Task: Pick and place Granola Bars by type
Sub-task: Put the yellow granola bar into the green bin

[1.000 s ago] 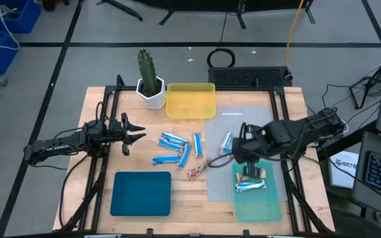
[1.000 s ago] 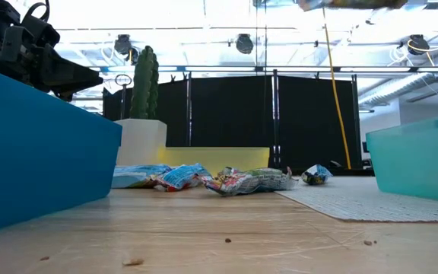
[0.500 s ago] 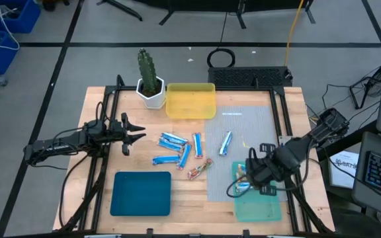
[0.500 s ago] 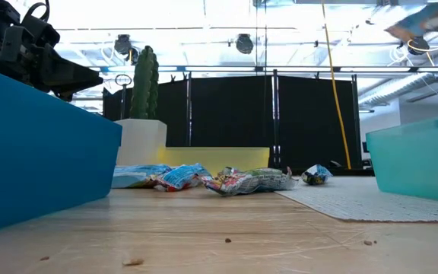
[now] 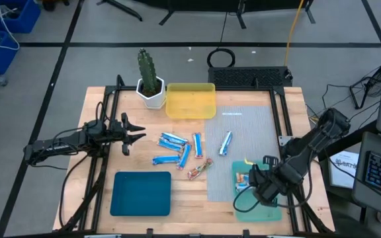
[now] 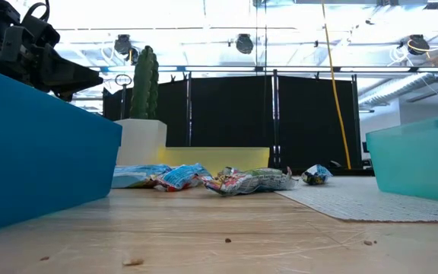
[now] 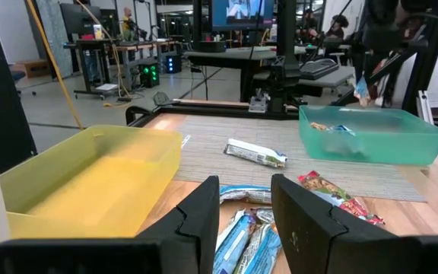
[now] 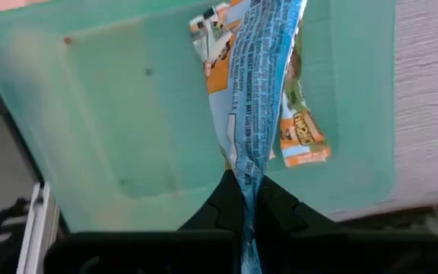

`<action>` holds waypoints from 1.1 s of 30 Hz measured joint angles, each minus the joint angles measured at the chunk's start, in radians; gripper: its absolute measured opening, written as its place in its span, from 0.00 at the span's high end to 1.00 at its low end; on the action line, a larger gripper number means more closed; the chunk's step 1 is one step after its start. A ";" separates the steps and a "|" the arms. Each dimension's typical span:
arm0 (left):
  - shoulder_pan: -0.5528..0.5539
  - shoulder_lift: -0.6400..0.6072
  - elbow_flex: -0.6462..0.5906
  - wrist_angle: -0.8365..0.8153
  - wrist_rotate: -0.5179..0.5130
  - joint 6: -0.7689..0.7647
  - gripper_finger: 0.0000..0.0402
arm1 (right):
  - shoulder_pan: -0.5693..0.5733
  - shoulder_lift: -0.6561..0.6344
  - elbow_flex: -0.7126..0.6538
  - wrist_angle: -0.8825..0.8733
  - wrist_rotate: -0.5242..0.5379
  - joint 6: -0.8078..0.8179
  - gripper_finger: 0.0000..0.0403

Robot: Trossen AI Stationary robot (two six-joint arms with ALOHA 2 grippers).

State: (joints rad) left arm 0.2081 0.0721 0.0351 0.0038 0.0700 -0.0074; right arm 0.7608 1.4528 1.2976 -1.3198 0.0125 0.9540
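Observation:
My right gripper [image 5: 256, 190] hovers over the light teal tray [image 5: 264, 210] at the table's near right, shut on a blue-and-white granola bar [image 8: 258, 91]. Two bars with tan and orange print [image 8: 299, 125] lie on that tray's floor. Several blue-and-white bars [image 5: 172, 139] and one reddish bar [image 5: 199, 170] lie flat on the wood mid-table. One more blue bar [image 5: 225, 142] rests on the grey mat. My left gripper [image 5: 132, 134] waits open above the table's left side, short of the bars. My right gripper pinches the blue-and-white bar by one end of its wrapper [image 8: 248, 179] between the two fingers, from above, pointing down. The bar runs on from the fingertips in line with them. It hangs lifted clear above the light teal tray's floor.
A yellow tray [image 5: 190, 100] and a potted cactus [image 5: 149, 82] stand at the far edge. A dark teal tray [image 5: 141, 194] sits at the near left. The grey mat [image 5: 243, 129] covers the right half. Bare wood lies between the trays.
My right gripper, shut on the bar throughout, has travelled from above the mat near the table's centre toward the near right edge and come down over the light teal tray. The bars on the table have stayed put.

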 joint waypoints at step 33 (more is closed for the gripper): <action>0.000 0.000 0.000 0.000 0.000 0.000 0.69 | 0.112 0.069 -0.323 0.501 0.012 0.051 0.99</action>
State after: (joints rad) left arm 0.2079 0.0719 0.0353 0.0038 0.0696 -0.0074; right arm 0.8727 1.5214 0.9749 -0.8186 0.0247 1.0055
